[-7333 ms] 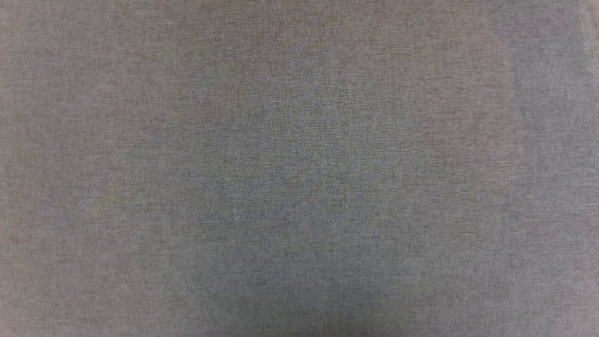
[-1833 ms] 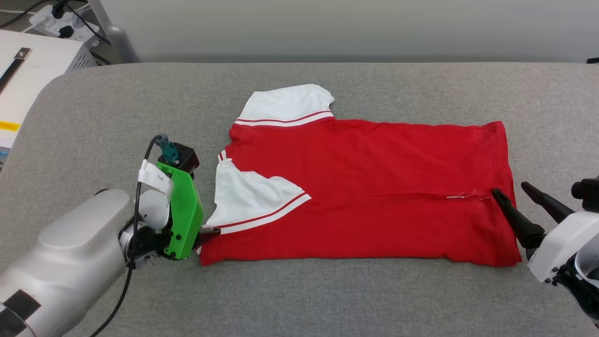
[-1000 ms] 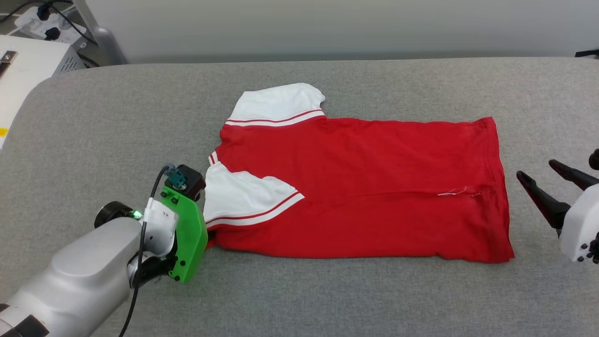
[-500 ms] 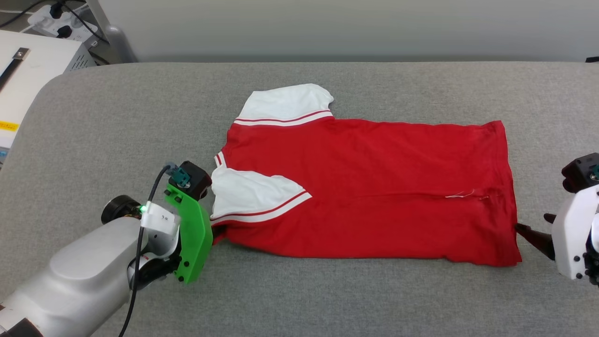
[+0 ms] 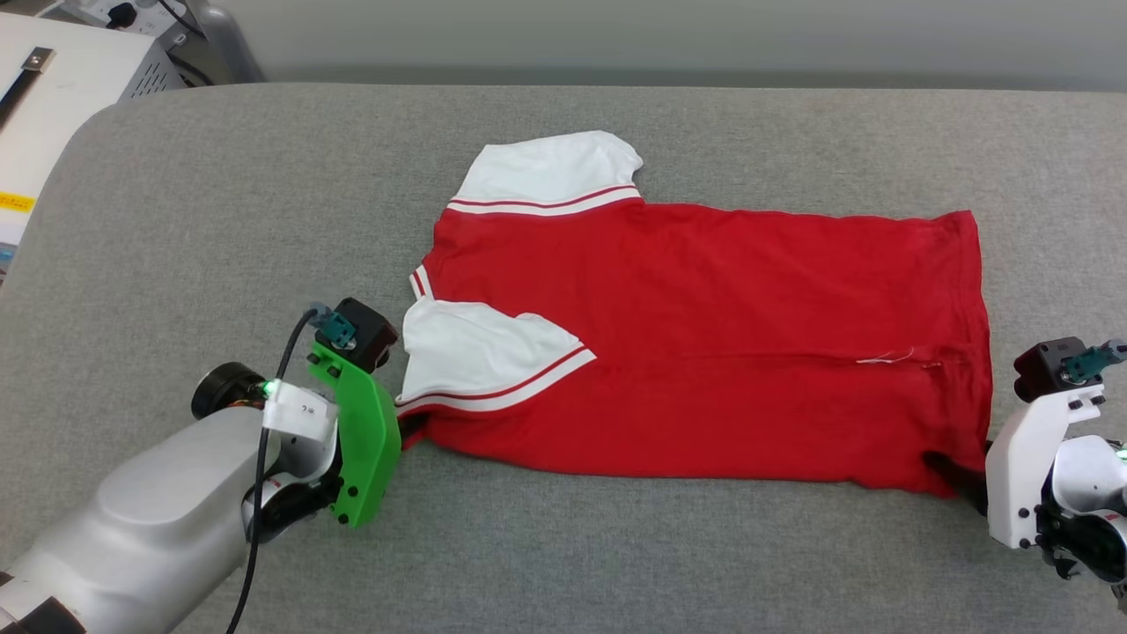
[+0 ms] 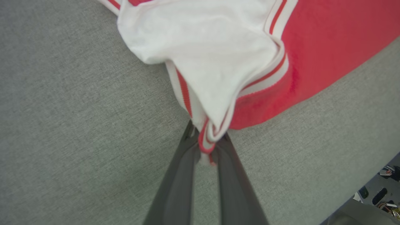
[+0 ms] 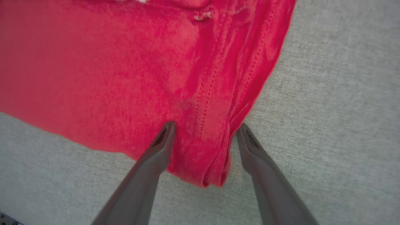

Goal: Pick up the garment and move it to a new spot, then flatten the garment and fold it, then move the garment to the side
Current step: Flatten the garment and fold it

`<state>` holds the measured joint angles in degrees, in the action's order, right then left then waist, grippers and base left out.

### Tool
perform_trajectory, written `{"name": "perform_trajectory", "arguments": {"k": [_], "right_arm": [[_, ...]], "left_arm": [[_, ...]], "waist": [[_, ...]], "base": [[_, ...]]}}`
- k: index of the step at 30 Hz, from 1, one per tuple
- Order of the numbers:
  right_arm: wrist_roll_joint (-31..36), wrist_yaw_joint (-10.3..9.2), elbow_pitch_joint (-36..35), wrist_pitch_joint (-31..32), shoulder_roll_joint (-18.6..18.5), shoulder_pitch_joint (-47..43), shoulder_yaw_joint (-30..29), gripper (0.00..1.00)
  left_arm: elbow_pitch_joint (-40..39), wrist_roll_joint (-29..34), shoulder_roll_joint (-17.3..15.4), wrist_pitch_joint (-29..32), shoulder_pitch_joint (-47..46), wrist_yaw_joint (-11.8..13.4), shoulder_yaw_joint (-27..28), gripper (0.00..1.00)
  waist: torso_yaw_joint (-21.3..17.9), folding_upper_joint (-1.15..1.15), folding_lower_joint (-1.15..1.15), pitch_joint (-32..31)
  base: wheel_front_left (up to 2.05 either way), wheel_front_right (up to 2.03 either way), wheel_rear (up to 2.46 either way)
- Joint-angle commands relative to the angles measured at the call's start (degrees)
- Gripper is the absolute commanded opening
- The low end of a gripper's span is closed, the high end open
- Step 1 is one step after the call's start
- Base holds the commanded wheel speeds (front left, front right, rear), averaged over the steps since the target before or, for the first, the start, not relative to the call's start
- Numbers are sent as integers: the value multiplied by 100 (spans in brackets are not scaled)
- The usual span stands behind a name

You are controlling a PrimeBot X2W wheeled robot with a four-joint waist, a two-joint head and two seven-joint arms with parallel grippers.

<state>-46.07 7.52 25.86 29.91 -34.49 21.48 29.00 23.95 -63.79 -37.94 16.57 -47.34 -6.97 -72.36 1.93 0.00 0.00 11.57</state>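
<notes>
Left gripper has its two dark fingers pressed together on the striped trim of the folded-in white sleeve, at the near left corner of the garment. The right gripper stands spread, straddling the near hem corner. One fingertip is over the red cloth and the other over bare cover just beside the edge; I cannot tell whether either touches.

The step in hand looks like taking both near corners for a fold. To do it well, the right fingers should slide in far enough to catch every layer of the hem before closing. Both corners should then rise together at the same height, with the near edge taut between them so the cloth does not sag or twist.

The garment lies flat in the middle of a grey woven padded surface, collar end to the robot's left and hem to its right, with the far sleeve spread out. The surface has a rounded far-left corner. Beyond it are a pale wall and, at far left, a white cabinet.
</notes>
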Motion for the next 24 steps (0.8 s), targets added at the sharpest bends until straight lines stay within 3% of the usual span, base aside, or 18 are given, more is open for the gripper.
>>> {"name": "perform_trajectory", "arguments": {"k": [1,2,13,24], "right_arm": [[-63,-3,97,-95,171,-31,197,25],[-84,-3,87,-157,152,-17,247,0],[-372,-3,-467,-992,-403,-103,410,0],[-564,-3,-1138,-1014,-821,-672,274,0]], "left_arm": [[49,-74,16,-69,43,24,32,0],[70,-95,8,-92,73,24,39,0],[-52,-251,-311,-305,462,63,69,0],[-884,-199,-821,-321,931,351,27,0]], "waist": [[-25,0,0,-14],[-47,0,0,-35],[-169,0,0,-452],[-161,0,0,-605]], "base": [[0,0,0],[0,0,0],[0,0,0],[0,0,0]]}}
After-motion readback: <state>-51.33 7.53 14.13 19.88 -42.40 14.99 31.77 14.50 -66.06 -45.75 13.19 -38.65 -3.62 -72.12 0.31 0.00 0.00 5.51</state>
